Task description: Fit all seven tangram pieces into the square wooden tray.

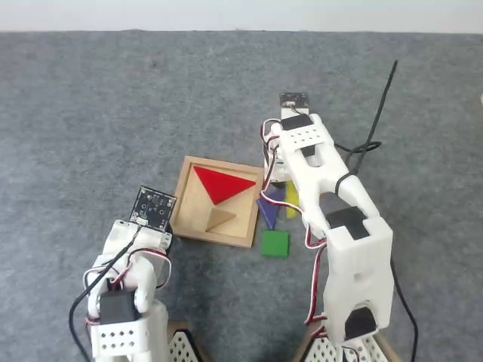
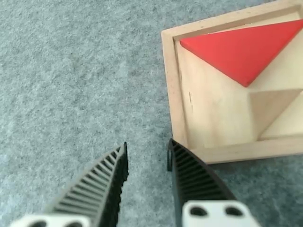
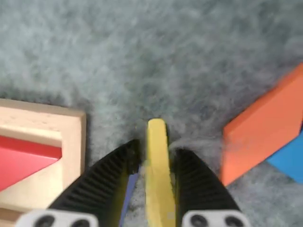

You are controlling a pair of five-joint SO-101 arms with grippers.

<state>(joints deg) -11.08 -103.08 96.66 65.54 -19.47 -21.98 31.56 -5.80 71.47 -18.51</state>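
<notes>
The square wooden tray (image 1: pixel 186 202) holds a red triangle (image 1: pixel 223 182) and a plain wooden triangle (image 1: pixel 219 219). My right gripper (image 3: pixel 157 150) is closing on a yellow piece (image 3: pixel 156 131) standing on edge, just off the tray's (image 3: pixel 52 124) side. In the high view the yellow piece (image 1: pixel 292 202) shows under the right arm (image 1: pixel 311 151), beside a purple piece (image 1: pixel 269 209). A green square (image 1: pixel 275 243) lies nearer the arm bases. My left gripper (image 2: pixel 147 151) hovers open over the carpet by a corner of the tray (image 2: pixel 171 94), with nothing between its fingers.
An orange piece (image 3: pixel 259 137) and a blue piece (image 3: pixel 289 160) lie on the grey carpet beyond the right gripper. The left arm (image 1: pixel 128 286) sits at the near left. A black cable (image 1: pixel 381 105) trails behind the right arm.
</notes>
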